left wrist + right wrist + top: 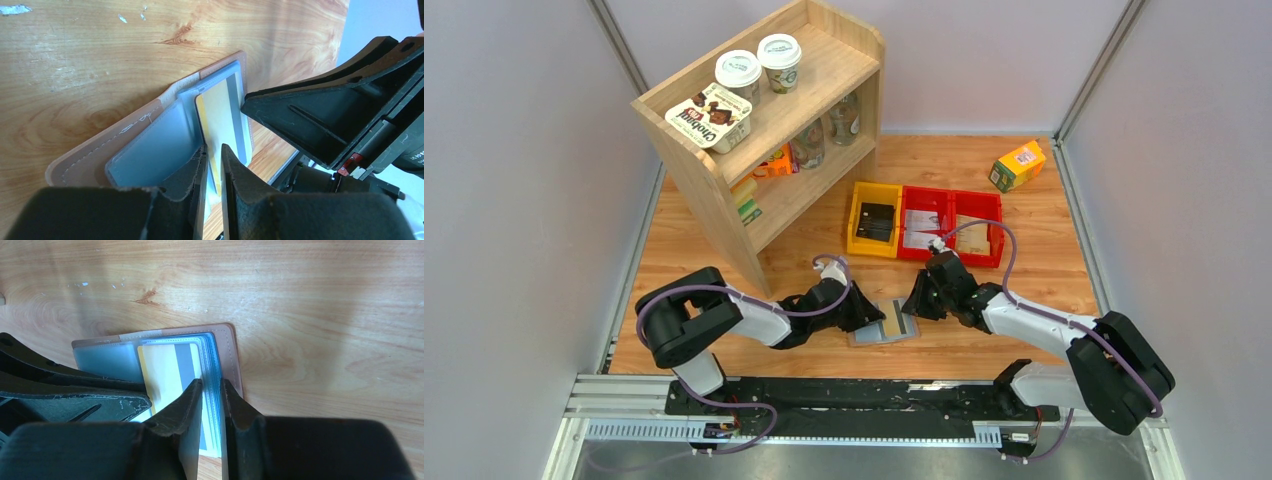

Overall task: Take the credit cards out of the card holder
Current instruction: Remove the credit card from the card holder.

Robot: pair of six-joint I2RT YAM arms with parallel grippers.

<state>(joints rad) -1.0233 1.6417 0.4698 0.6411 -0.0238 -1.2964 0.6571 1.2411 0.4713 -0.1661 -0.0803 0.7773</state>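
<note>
The card holder [869, 335] lies open on the wooden table, taupe outside down and grey-blue clear pockets up [150, 150]. A tan-yellow credit card [894, 322] with a grey stripe lies on its right panel [217, 115] [162, 372]. My left gripper [867, 317] sits at the holder's middle fold. Its fingers [213, 148] are nearly together, with the card's edge in the narrow gap. My right gripper [915, 305] is at the holder's right edge. Its fingers [211, 382] are closed on the stacked blue pocket leaves [212, 347]. Other cards are hidden.
A wooden shelf [764, 130] with cups and packets stands at the back left. A yellow bin [856, 215] and two red bins [951, 195] sit just behind the grippers. A yellow-green carton [1017, 165] lies at the back right.
</note>
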